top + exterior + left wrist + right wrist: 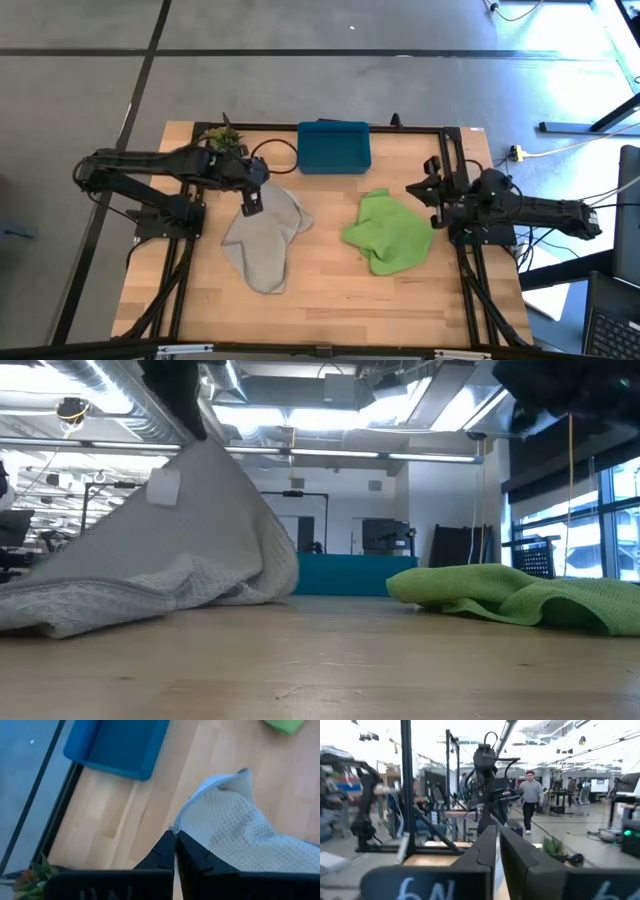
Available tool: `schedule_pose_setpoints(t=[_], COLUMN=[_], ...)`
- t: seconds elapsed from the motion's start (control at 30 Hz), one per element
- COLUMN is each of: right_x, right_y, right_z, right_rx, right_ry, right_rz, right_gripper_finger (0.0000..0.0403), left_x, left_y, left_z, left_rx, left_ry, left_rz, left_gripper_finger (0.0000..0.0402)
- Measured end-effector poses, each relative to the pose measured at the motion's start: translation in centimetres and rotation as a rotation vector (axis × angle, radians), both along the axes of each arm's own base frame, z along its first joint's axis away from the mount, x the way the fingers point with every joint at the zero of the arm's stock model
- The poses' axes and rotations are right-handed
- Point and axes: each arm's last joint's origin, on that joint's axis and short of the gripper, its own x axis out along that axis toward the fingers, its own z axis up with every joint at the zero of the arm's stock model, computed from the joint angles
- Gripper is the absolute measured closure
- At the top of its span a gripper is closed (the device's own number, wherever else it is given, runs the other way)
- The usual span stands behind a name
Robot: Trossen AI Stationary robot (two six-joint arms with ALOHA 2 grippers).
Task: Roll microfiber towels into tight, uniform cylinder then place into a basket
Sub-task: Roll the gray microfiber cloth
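The light grey towel (pixel 265 240) lies left of the table's middle. One part of it is pulled up into a peak (pixel 205 455), and a white tag (pixel 163 485) shows on its slope. My left gripper (pixel 252 205) is shut on that peak. The lime green towel (pixel 388 235) lies crumpled flat on the right half of the table. The teal-blue basket (pixel 334 146) stands at the far edge, with nothing visible inside it. My right gripper (pixel 418 189) is shut on nothing. It hovers beside the green towel's far right side and points level. My left gripper pinches the grey towel's hemmed edge at a corner (pixel 176 828) between its two fingertips. The fingers slant down from above on the table's left side. The pinched part is lifted clear and the cloth slopes away below it like a tent. The rest (pixel 120 600) lies on the table.
A small green plant sprig (pixel 222 138) sits at the far left corner beside a black cable loop (pixel 275 158). A black frame rail (pixel 400 128) runs round the table's far edge and sides. Bare wood (pixel 320 300) lies along the near edge.
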Motion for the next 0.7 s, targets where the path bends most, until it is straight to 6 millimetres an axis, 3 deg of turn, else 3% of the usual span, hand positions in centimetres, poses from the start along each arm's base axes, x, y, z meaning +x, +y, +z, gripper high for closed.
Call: schedule_pose_setpoints(t=[0.17, 0.5, 0.7], right_x=[3.4, 14.3, 19.8], right_y=[-0.6, -0.6, -0.8], right_z=[3.0, 5.7, 7.3], right_rx=[0.004, -0.133, -0.076], right_ry=[0.147, 0.433, 0.486], right_rz=[-0.003, 0.074, 0.093], right_gripper_finger=[0.0375, 0.0375, 0.0375], left_x=[-0.1, -0.8, -1.1], left_y=[0.0, 0.0, -0.1], left_z=[1.1, 3.9, 4.1], left_rx=[0.009, 0.027, 0.034], left_ry=[-0.010, -0.024, -0.003], left_rz=[-0.015, -0.062, -0.084], left_gripper_finger=[0.0401, 0.0401, 0.0402])
